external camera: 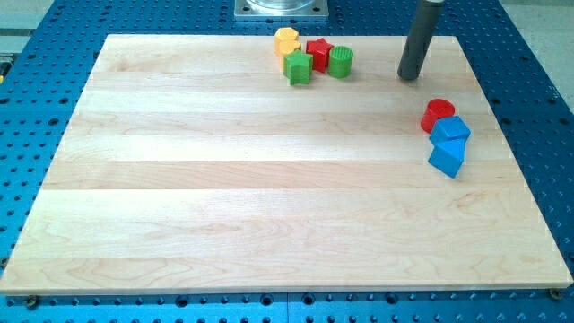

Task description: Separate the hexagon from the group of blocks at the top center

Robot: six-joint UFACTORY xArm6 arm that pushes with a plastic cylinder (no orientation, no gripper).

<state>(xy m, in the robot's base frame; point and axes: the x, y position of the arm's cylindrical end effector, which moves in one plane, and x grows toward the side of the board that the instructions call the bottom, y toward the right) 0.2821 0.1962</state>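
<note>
Tip [410,77] stands on the surface [224,179], well right of yellow hexagon [286,41]; red star [319,53], green blocks between. Bare rod, no gripper.

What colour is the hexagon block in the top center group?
Yellow: the yellow hexagon block sits at the group's upper left in the camera view.
</note>
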